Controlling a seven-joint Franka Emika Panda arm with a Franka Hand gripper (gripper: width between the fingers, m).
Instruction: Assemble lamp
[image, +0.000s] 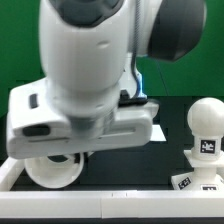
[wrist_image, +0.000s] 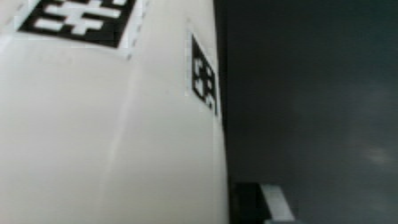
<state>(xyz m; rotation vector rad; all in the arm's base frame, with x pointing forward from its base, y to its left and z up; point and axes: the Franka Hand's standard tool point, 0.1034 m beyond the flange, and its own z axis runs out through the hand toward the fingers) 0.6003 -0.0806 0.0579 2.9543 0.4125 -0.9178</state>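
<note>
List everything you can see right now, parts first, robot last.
bulb: 1, white with a tag, upright at the exterior view's right.
base: 1, white, tagged, under the bulb, partly cut off by the frame edge.
round white part: 1, low at the exterior view's left, mostly hidden by the arm; possibly the shade.
tagged white surface: 1, fills the left half of the wrist view; which part, cannot tell.
table: 1, black.
robot arm: 1, white and grey, fills the foreground; gripper fingers hidden.

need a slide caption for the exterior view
Panda arm fills the frame over a black table; a tagged white bulb stands at the exterior view's right.
</note>
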